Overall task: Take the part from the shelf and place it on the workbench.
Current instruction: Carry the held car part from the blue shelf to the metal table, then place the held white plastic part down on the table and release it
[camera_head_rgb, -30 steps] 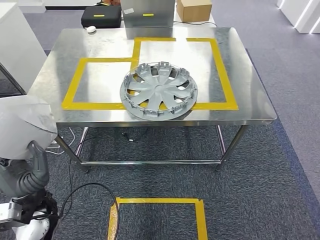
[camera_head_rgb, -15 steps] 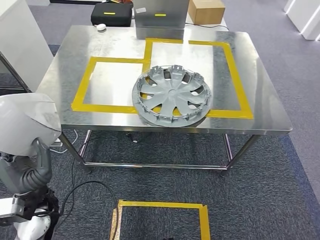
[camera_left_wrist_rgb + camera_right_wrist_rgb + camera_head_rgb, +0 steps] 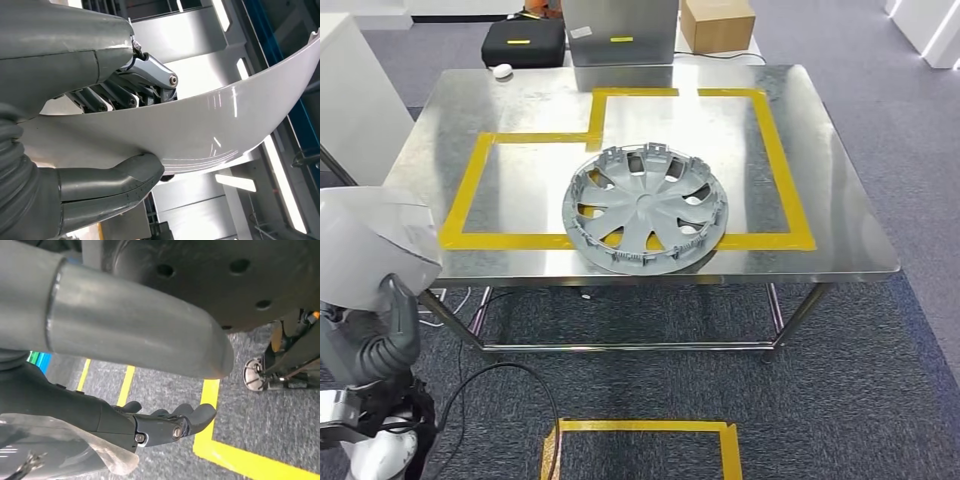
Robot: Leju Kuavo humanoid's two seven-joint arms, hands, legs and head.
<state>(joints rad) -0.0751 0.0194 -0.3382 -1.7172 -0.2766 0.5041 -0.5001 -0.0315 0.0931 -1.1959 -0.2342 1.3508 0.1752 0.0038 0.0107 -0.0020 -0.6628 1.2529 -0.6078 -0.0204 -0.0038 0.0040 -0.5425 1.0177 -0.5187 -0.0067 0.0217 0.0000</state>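
Note:
The part is a glossy white curved panel [image 3: 373, 245] at my lower left, short of the workbench. My left hand [image 3: 384, 340] grips it from below; in the left wrist view the thumb [image 3: 113, 182] presses one face of the panel [image 3: 211, 130] and the fingers [image 3: 151, 85] press the other. The steel workbench [image 3: 818, 170], marked with yellow tape rectangles, stands ahead of me. My right hand [image 3: 162, 425] hangs over the carpet with its fingers stretched out and nothing in them.
A grey wheel cover [image 3: 644, 205] lies on the workbench near its front edge, across the tape. A metal box [image 3: 622, 30], a black case [image 3: 522, 42] and a cardboard box [image 3: 718, 22] stand behind. A yellow tape square [image 3: 644, 445] and a black cable [image 3: 509, 375] lie on the carpet.
The whole picture has swung sideways and back, and the table now sits slightly lower in it, so the camera moved. My left hand still holds the white panel.

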